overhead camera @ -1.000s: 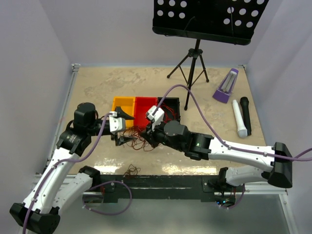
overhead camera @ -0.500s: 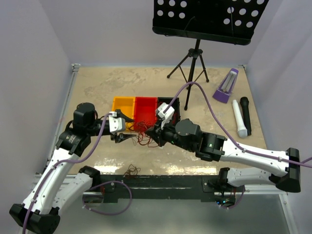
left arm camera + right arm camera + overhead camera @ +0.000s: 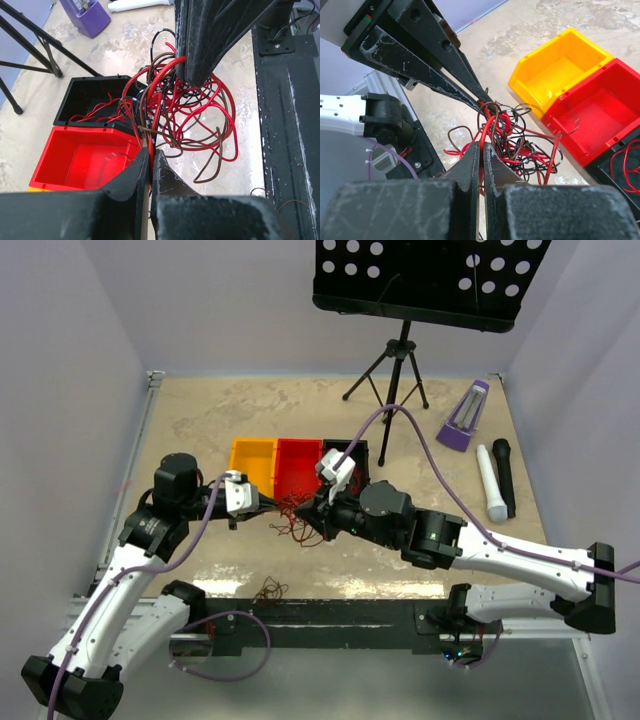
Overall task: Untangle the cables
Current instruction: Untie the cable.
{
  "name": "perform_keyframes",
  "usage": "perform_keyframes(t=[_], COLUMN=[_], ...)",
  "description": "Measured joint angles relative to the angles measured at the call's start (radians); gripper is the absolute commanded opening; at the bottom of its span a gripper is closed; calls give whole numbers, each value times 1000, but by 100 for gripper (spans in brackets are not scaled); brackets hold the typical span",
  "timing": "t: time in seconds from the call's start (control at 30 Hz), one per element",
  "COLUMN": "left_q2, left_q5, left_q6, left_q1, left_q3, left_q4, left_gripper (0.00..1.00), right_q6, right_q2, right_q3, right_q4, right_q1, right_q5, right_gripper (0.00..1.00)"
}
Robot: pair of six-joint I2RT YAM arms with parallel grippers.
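The fingers (image 3: pixel 131 175) of the left gripper (image 3: pixel 150 156) are pressed together at the bottom centre of the left wrist view, with a red strand running up from between their tips. In the right wrist view the fingers (image 3: pixel 469 161) of the right gripper (image 3: pixel 481 149) are likewise almost closed, a red strand passing into the narrow slit between them. Each seems clamped on a wire of the same bundle.

The cables (image 3: pixel 288 518) hang as one clump of red and dark brown loops between the two sets of tips, left of centre in the top view, just in front of the bins. The tips stand close together, so the clump is barely stretched.

A few red strands lie in the black bin (image 3: pixel 85 102), at the left of the left wrist view. The red bin (image 3: pixel 600 112) and the yellow bin (image 3: pixel 555 65) beside it look bare. A small dark coil (image 3: pixel 268 590) lies apart at the lower centre of the table (image 3: pixel 200 420); whether it is a freed cable I cannot tell.

As a judgement, the work is early to midway. Some red wire looks sorted, but most strands are knotted with the colours mixed, and pulling them apart one by one is left to do.
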Motion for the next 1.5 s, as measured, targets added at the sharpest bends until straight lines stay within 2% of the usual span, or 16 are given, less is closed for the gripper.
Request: perform_keyframes(t=[0.2, 0.73, 0.9, 1.03, 1.07, 1.1, 1.17, 1.2, 1.27, 1.37, 1.5], left_q2=[-5, -26, -23, -11, -12, -13, -11, -9, -3, 2, 6], left_q5=[-37, -126, -300, -370, -374, -374, -367, -358, -336, -316, -316], left_q6=[59, 270, 326, 345, 345, 343, 340, 338, 328, 293, 242], left_q1=[0, -33, -2, -2, -2, -2, -1, -1, -1, -1, -1], left_q3=[0, -44, -95, -119, -119, -119, -116, -110, -91, -65, -54], left_q4=[-19, 23, -41, -84, -88, -89, -94, -100, -113, -113, -107], left_gripper=[0, 0, 0, 0, 2, 12, 46, 51, 54, 56, 59], right_q6=[0, 53, 53, 54, 54, 55, 58, 59, 63, 76, 100], right_q2=[-41, -188, -320, -400, -406, -404, -386, -370, -334, -269, -189], right_q3=[1, 47, 139, 203, 206, 203, 178, 153, 84, -30, -172], right_q4=[-55, -249, -299, -273, -261, -254, -243, -234, -216, -189, -130], right_q1=[0, 14, 2, -2, -3, -2, -2, -2, -2, -2, 18], right_q5=[20, 270, 467, 539, 542, 542, 527, 509, 463, 346, 174], right_gripper=[0, 0, 0, 0, 0, 0, 0, 1, 13, 34, 43])
